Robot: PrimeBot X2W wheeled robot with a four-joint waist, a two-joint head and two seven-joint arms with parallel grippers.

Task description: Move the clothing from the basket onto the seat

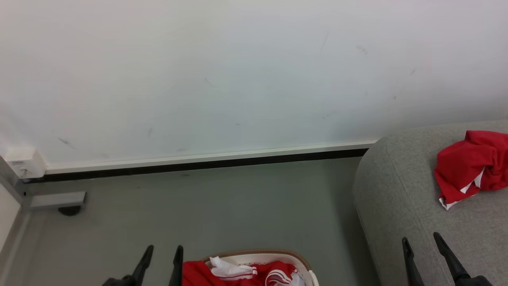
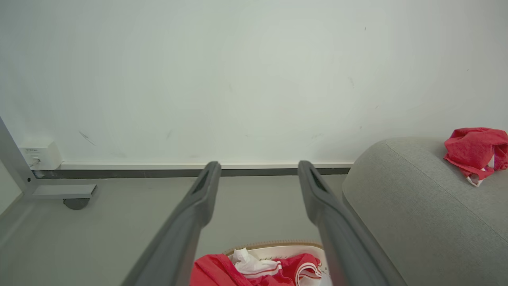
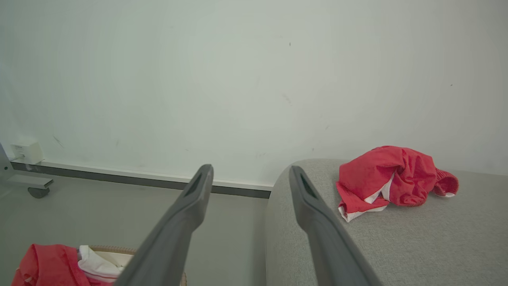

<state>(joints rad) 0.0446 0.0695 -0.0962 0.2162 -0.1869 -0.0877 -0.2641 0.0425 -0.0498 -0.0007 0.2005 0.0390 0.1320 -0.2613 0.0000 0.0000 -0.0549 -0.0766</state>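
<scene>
A pale wall (image 1: 238,71) marked with faint scuffs takes up the upper half of the head view. A grey floor (image 1: 222,206) lies below it, and one white-and-black skirting strip (image 1: 206,161) runs along the joint between them. The single light grey seat (image 1: 397,190) stands at the right with its rounded end toward the open floor. It is cut off by the right and bottom edges, so its full length cannot be told. One basket (image 1: 274,254) sits on the floor left of the seat, apart from it. Its tan far rim and a bit of white wall show, and the rest is cut off by the bottom edge. Red clothing (image 1: 206,274) with white stripes and a white fold is heaped in the basket, and how many pieces make up the heap is hard to make out. One red garment (image 1: 468,165) lies crumpled on top of the seat. In the right wrist view its long axis runs across the seat, roughly along the wall, with a white-trimmed edge at the end nearer the seat's rounded end. There are two claws, each with two dark fingers pointing toward the wall. The left claw (image 1: 164,248) is spread wide and grasps nothing, with its inner finger just beside the heap in the basket. The right claw (image 1: 420,237) is likewise released and bare, over the seat's near part and well short of the garment. At the far left one grey metal frame foot (image 1: 55,200) rests on a dark caster (image 1: 69,210), beside one small white wall box (image 1: 24,163) whose label is too small to read.
</scene>
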